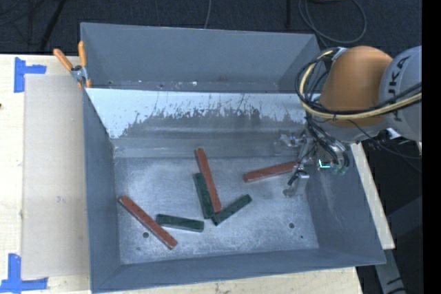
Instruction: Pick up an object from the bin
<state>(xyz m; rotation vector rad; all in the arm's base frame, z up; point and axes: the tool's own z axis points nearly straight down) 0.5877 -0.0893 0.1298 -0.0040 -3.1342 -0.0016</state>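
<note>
My gripper (pixel 298 179) is low at the right side of the bin, just under the arm's orange dome. Its fingertips sit at the right end of a reddish-brown flat stick (pixel 269 173) that lies nearly level, pointing left. I cannot make out whether the fingers close on that stick or only touch it. Left of it, near the bin's middle, a second reddish-brown stick (pixel 207 180) lies crossed over a dark green stick (pixel 202 195). Another dark green stick (pixel 231 210) angles up to the right below them.
Toward the front left lie a long reddish-brown stick (pixel 146 222) and a short dark green stick (pixel 180 222). The bin's right wall stands close behind the gripper.
</note>
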